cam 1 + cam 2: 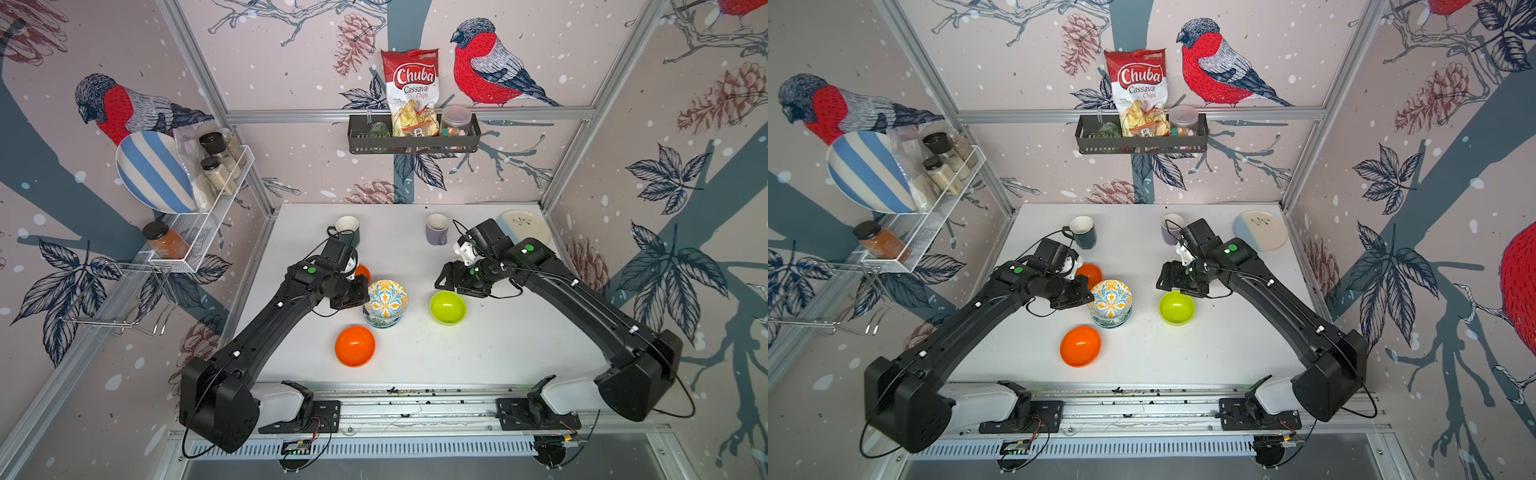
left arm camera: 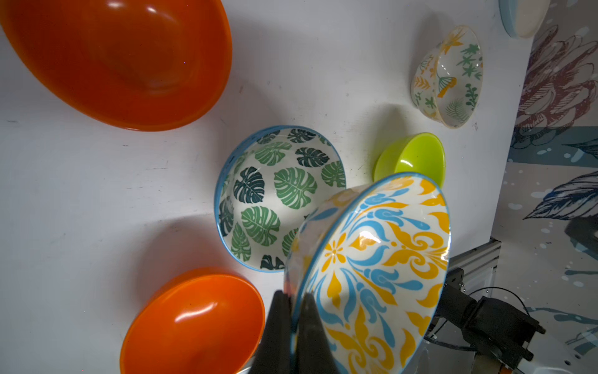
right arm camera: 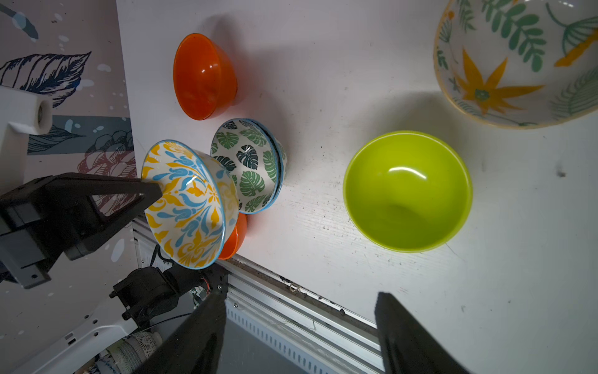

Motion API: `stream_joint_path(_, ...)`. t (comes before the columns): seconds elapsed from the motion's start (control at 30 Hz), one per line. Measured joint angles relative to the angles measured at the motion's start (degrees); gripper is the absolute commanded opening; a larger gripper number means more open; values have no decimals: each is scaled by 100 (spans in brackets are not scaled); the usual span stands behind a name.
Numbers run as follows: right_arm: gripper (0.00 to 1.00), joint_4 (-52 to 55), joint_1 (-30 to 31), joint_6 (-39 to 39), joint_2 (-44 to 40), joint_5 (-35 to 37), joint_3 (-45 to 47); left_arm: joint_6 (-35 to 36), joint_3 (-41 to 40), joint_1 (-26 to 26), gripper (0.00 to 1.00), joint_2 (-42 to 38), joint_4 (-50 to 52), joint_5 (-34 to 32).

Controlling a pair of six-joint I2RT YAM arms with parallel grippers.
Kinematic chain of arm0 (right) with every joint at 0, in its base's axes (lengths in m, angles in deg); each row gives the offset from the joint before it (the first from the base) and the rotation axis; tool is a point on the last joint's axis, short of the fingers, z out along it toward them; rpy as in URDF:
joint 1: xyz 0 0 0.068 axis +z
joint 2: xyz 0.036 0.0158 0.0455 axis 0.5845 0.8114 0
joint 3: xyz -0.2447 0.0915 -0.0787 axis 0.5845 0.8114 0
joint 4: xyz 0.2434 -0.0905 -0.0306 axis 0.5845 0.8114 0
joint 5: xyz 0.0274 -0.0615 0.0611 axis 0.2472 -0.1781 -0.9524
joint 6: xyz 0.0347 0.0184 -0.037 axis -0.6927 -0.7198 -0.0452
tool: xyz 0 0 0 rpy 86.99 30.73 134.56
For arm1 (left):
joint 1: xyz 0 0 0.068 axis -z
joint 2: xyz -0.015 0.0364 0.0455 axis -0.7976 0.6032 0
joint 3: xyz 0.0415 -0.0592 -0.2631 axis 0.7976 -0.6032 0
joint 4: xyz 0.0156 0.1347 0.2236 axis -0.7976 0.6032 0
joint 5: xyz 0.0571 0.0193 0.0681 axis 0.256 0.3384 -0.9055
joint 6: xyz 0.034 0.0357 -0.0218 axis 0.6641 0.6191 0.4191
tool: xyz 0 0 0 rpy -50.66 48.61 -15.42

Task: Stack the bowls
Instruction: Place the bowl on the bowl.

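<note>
My left gripper (image 2: 293,296) is shut on the rim of the blue-yellow tile-patterned bowl (image 1: 385,300), which it holds tilted just above the leaf-print bowls (image 2: 278,197) at the table's middle. These look like two nested bowls (image 3: 249,165). In both top views one orange bowl (image 1: 355,345) sits nearer the front. Another orange bowl (image 1: 1090,272) lies behind the left arm. My right gripper (image 3: 301,298) stands open and empty, beside and above the lime green bowl (image 3: 407,191). The yellow-floral white bowl (image 3: 517,58) stands beyond it, hidden under the right arm in both top views.
A dark mug (image 1: 348,230) and a lilac mug (image 1: 437,229) stand at the back of the table. A cream-and-blue plate (image 1: 523,226) lies in the back right corner. A metal rail (image 1: 415,405) runs along the front edge, and racks hang on the walls.
</note>
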Motion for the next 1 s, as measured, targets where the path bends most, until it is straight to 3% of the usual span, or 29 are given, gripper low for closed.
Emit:
stream_joint_path(0.37,70,-59,-28,107,-149,-127,363,-87,-354,-107,0,555,-673,-70)
stream_joint_path(1.0,66,-315,-28,96,-153,-223,555,-151,-789,-181,0,669,-1207,-138)
